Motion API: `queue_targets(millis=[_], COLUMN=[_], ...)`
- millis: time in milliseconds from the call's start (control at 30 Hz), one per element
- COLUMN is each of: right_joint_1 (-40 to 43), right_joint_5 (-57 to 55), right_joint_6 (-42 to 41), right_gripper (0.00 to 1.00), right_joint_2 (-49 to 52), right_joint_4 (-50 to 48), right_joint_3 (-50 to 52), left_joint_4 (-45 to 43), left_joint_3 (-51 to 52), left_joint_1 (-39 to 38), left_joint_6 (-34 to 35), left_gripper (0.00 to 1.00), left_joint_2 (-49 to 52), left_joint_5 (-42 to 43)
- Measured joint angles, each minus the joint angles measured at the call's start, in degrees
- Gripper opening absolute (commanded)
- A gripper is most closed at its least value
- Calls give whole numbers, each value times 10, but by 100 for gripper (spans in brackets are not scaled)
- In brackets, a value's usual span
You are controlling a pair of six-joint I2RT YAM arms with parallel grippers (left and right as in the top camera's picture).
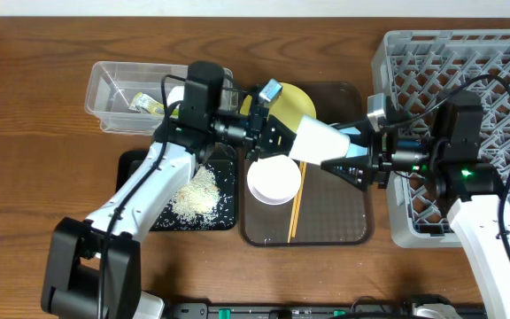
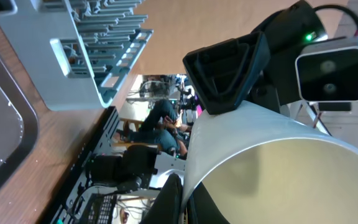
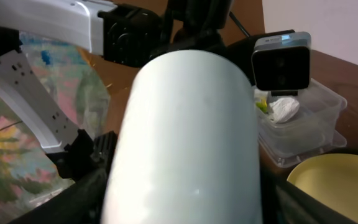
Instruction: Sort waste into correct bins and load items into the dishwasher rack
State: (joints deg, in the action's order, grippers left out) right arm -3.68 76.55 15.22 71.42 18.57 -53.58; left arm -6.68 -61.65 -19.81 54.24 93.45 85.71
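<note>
Item: the small white cup (image 1: 315,139) lies on its side in the air above the brown tray (image 1: 343,221), with the dishwasher rack (image 1: 503,53) at its 3 o'clock.
Left gripper (image 1: 282,142): pinches the cup's rim, with the wall between its fingers.
Right gripper (image 1: 336,149): its fingers flank the cup's base end. I cannot tell whether they are clamped.
Step, as judged: a handover toward the rack.
Risk: if the left gripper lets go before the right holds firmly, the smooth tapered cup could slip. It would then fall onto the white bowl (image 1: 273,180) at its 7 o'clock.
</note>
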Motion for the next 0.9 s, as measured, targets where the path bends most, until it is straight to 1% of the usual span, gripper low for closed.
queue_targets(millis=[67,200,233,300,333,367,400,433,467,500,533,633,733,833,900], right_joint_1=[0,0,0,0,-1,-2,-2,-3,-3,-3,-3,-1,8,24,37], right_joint_5=[-1,-8,-10,-18,-29,-39,-60,-72,-94,-111,-133,-193,-255,-339,-414], right_joint_6=[2,-2,-2,-4,-8,-12,-19,-23,-30,-34,-42,-57,-71,-85,-92], right_gripper=[56,53,52,52,53,52,49,47,47,45,43,42,35,21,8], right_joint_2=[0,0,0,0,0,0,0,0,0,0,0,0,-7,-20,-26], right_joint_4=[0,0,1,2,5,9,14,17,24,32,39,53,93,175,248], right_joint_3=[0,0,0,0,0,0,0,0,0,0,0,0,-2,-19,-50], left_joint_4=[0,0,0,0,-1,0,2,11,26,46,71,148,228,303,346], left_joint_3=[0,0,0,0,0,0,0,0,0,0,0,0,0,0,1], left_joint_1=[-3,-1,-1,-1,-1,-2,-2,-2,-1,0,2,9,17,33,48], left_joint_6=[0,0,0,-8,-16,-32,-51,-73,-95,-121,-143,-209,-274,-322,-348], left_gripper=[6,6,9,23,27,34,40,44,51,54,54,55,56,57,58], left_joint_2=[0,0,0,0,0,0,0,0,0,0,0,0,0,-7,-25], left_joint_5=[-1,-3,-5,-10,-14,-20,-28,-40,-54,-77,-102,-195,-306,-406,-467])
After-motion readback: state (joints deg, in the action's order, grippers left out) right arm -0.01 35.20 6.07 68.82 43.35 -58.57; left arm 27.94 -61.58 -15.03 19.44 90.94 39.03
